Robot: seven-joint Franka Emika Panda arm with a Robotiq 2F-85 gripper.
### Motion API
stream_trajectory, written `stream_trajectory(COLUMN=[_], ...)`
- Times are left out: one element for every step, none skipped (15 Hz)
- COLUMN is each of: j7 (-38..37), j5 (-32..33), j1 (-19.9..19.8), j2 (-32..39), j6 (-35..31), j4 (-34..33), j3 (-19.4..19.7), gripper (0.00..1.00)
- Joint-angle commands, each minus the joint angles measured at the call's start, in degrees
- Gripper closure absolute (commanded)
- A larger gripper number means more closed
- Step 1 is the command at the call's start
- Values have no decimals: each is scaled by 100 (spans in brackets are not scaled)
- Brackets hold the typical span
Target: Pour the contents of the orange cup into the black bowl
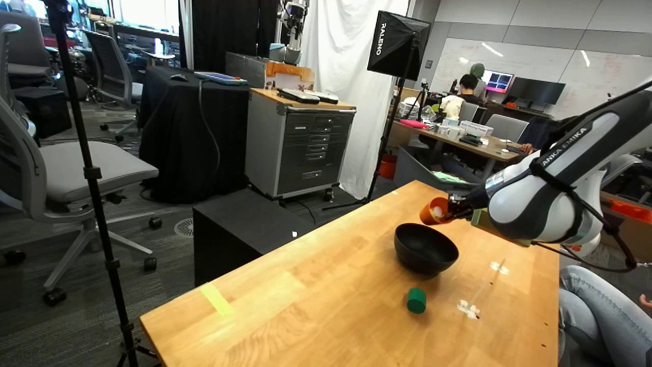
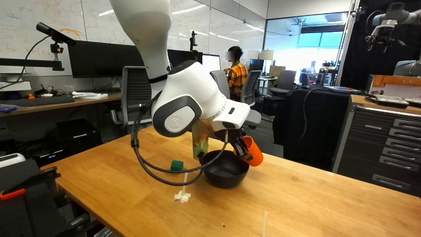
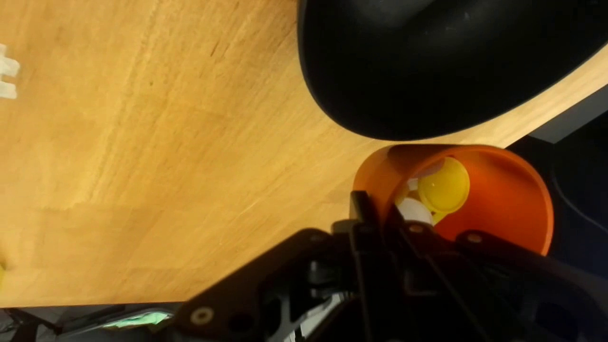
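Observation:
The orange cup (image 1: pixel 428 213) is tilted and held off the table beside the black bowl, at the bowl's far side in an exterior view; it also shows in an exterior view (image 2: pixel 256 153) and the wrist view (image 3: pixel 503 190). My gripper (image 3: pixel 380 216) is shut on the cup's wall, one finger outside and one inside. The contents (image 3: pixel 444 185), yellow and white rounded pieces, lie inside the cup, partly hidden by its wall and the finger. The black bowl (image 1: pixel 424 250) stands upright on the table, also in an exterior view (image 2: pixel 225 172) and cut off in the wrist view (image 3: pixel 403 80); its visible inside is plain black.
A small green block (image 1: pixel 416 300) lies on the wooden table (image 1: pixel 305 295) near the bowl. Bits of white tape (image 1: pixel 468 309) and a yellow tape strip (image 1: pixel 216 299) are on the tabletop. A cable loop (image 2: pixel 164 177) hangs from the arm near the bowl. A person's knees (image 1: pixel 591 300) are beside the table.

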State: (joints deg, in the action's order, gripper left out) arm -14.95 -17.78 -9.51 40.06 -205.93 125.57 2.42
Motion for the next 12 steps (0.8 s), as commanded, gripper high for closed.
stream_trajectory(j7=[-150, -174, -186, -198, -215, -231, -235, -225, -213, -201, -182, -176], j5=[-211, -249, -295, -330, -377, -430, -475, -528, -567, -623, -667, -701], j1=[167, 170, 184, 189, 200, 214, 229, 254, 272, 305, 333, 358], j2=[186, 251, 313, 373, 436, 507, 567, 628, 684, 745, 805, 873], j6=[-746, -918, -1075, -1218, -1381, -1550, -1684, -1802, -1904, -2021, -2116, -2235], j4=[64, 58, 47, 37, 28, 10, -5, -23, -36, -54, -72, -92], j3=[89, 80, 79, 72, 65, 61, 57, 58, 54, 53, 51, 46], gripper=[99, 99, 99, 99, 99, 99, 99, 99, 99, 99, 99, 99])
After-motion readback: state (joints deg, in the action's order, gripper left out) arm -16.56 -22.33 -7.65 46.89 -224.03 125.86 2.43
